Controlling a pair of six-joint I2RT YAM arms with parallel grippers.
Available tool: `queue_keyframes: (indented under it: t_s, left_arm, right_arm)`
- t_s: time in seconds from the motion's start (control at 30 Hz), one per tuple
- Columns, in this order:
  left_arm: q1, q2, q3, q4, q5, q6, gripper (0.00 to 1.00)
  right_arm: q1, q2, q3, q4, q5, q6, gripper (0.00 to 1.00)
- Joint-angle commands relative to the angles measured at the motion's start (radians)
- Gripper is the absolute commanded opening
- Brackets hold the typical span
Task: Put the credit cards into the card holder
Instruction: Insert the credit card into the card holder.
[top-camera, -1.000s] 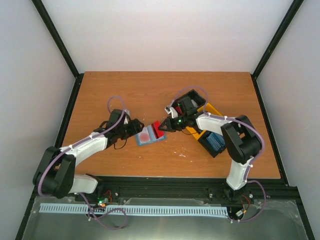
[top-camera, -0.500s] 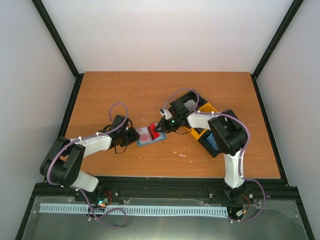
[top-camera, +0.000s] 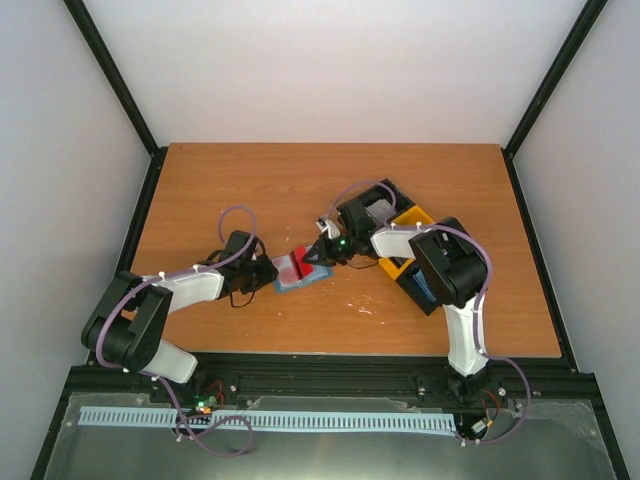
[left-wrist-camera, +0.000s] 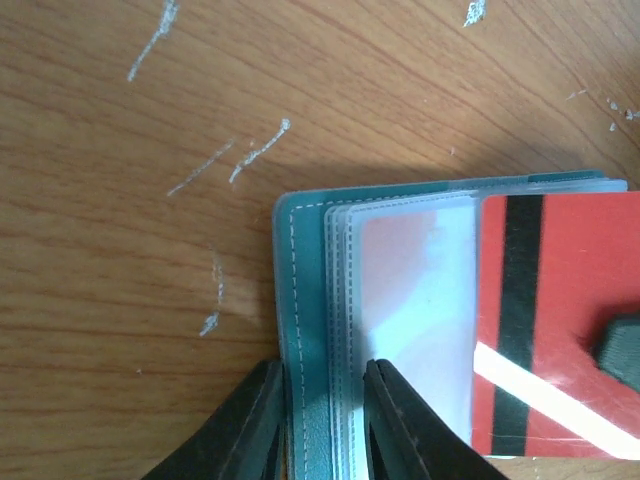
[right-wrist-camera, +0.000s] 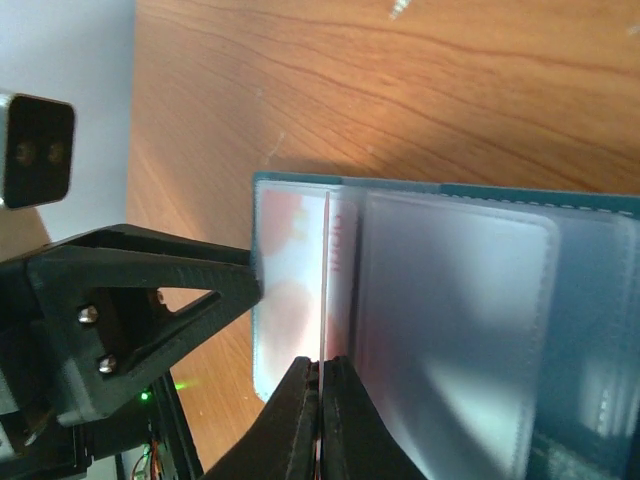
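Note:
The blue-grey card holder lies open on the table, clear pockets up. My left gripper is shut on its left edge; in the left wrist view the jaws pinch the stitched teal cover. My right gripper is shut on a red credit card and holds it at the holder's right side. The card lies over the pocket's right part. In the right wrist view the card shows edge-on between the shut jaws, against the clear pockets.
A black-and-yellow three-compartment tray stands right of the holder, under my right arm, with blue cards in its near compartment and grey ones in the far one. My left gripper's black body shows in the right wrist view.
My right gripper has moved left with the red card, further over the holder. My left arm has dropped low to the table, its gripper still at the holder's left edge.

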Motion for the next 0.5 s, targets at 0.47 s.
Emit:
queue_keyframes:
  t_s: [0.47]
  left_arm:
    - [0.002,0.020,-0.021,-0.004,-0.005,0.020,0.24]
  right_arm:
    - [0.007,-0.018,0.019,-0.112,0.137,-0.035,0.03]
